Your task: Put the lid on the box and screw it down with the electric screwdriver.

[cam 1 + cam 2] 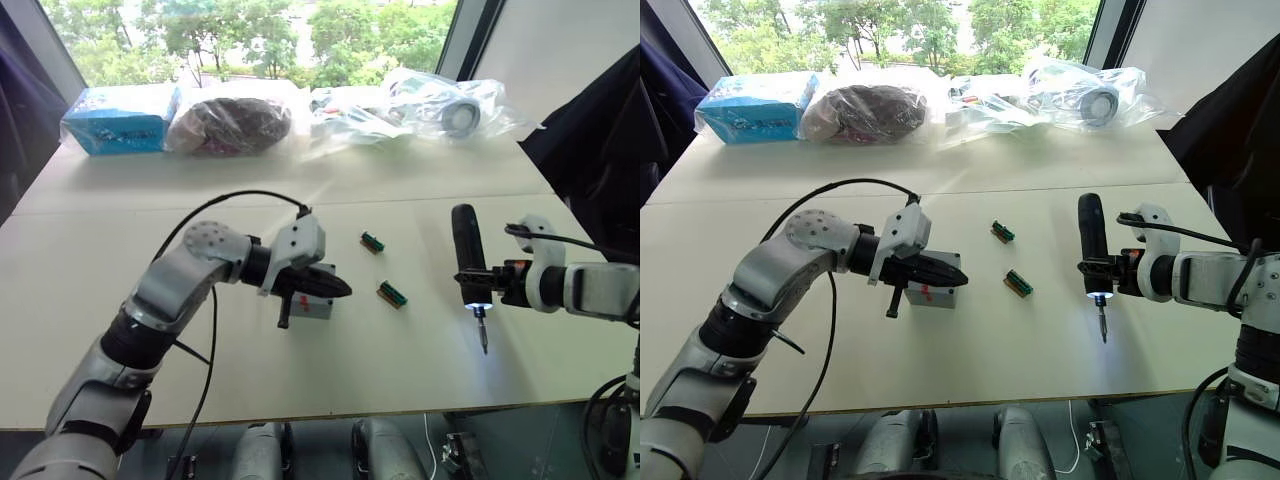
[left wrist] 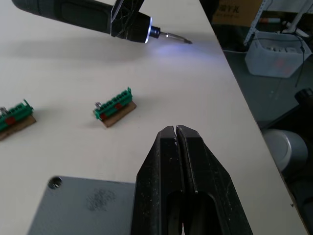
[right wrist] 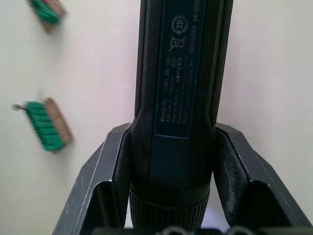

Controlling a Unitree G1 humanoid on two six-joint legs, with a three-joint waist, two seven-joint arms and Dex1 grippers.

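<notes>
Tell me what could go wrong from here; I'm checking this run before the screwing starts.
The electric screwdriver, clamped in the right gripper, may drift off the lid's small corner screw. The left gripper, shut and over the box, could tip or slide it. Two green terminal blocks lie near the path.

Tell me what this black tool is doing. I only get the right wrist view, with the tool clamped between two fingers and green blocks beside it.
Observer: The screwdriver has its white light on. Its bit points at bare table, off to one side of the box.
Operator: Where is the other arm?
Observer: The left gripper is over the box, shut with nothing in it.
Operator: Is the lid on?
Observer: The left wrist view shows a flat grey lid under that gripper, with a screw in one corner.
</notes>
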